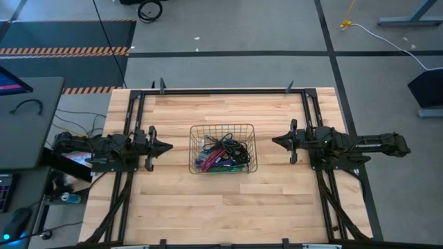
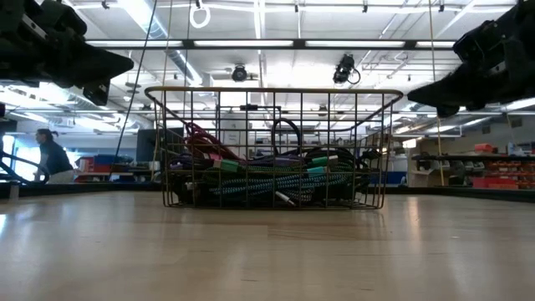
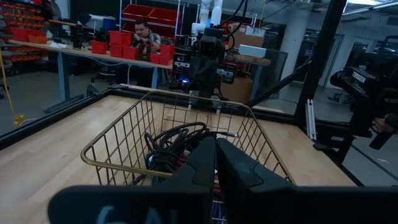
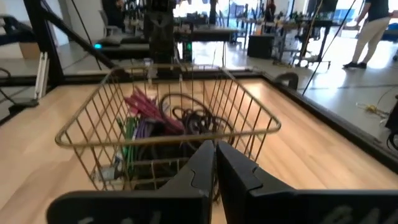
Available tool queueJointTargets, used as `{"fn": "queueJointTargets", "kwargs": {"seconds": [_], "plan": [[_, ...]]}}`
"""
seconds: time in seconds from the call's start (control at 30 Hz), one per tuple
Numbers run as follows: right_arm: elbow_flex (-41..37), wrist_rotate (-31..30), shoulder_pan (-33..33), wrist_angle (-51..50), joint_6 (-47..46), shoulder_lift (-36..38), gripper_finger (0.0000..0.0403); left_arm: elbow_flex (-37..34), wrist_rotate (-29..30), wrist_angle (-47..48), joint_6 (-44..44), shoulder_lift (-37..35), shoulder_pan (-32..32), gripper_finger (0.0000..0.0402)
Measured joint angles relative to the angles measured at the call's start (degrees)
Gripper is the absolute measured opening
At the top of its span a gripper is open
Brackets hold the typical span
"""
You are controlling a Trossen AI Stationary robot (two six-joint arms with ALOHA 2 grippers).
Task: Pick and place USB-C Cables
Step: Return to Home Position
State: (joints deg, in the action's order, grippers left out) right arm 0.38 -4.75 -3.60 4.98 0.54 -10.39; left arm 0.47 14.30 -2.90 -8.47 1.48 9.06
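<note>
A gold wire basket (image 1: pixel 223 148) stands in the middle of the wooden table (image 1: pixel 173 207). Inside it lie the USB-C cables (image 1: pixel 221 156), a tangle of black, purple, magenta, teal and green bundles (image 2: pixel 276 177). My left gripper (image 1: pixel 168 147) hovers shut left of the basket, pointing level at it. My right gripper (image 1: pixel 275 140) hovers shut right of the basket, also level and pointing at it. Both stand above the table with nothing between their fingers. In the wrist views the basket (image 3: pixel 180 143) (image 4: pixel 168 124) shows just past each gripper's closed fingers (image 3: pixel 216 163) (image 4: pixel 215 163).
A black metal frame (image 1: pixel 221 91) runs along the table's far edge and down both sides by the arm bases. Bare wood lies in front of the basket toward the near edge (image 1: pixel 221 214). People and workbenches show in the room beyond the table.
</note>
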Motion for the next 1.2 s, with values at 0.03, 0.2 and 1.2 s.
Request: {"fn": "queueJointTargets", "kwargs": {"seconds": [0.03, 0.2, 1.2], "plan": [[0.0, 0.0, 0.0, -0.7, 0.0, 0.0, 0.0025, 0.0, 0.0, 0.0, -0.1, 0.0, 0.0, 0.0023], [0.0, 0.6, 0.0, -2.3, -1.3, 0.0, 0.0025, 0.0, -0.2, 0.0, -1.4, 0.0, 0.0, 0.0023], [0.0, 1.5, 0.0, -1.7, -2.5, 0.0, 0.0025, -0.1, -0.2, -2.3, -1.4, 0.0, 0.0, 0.0023]]}}
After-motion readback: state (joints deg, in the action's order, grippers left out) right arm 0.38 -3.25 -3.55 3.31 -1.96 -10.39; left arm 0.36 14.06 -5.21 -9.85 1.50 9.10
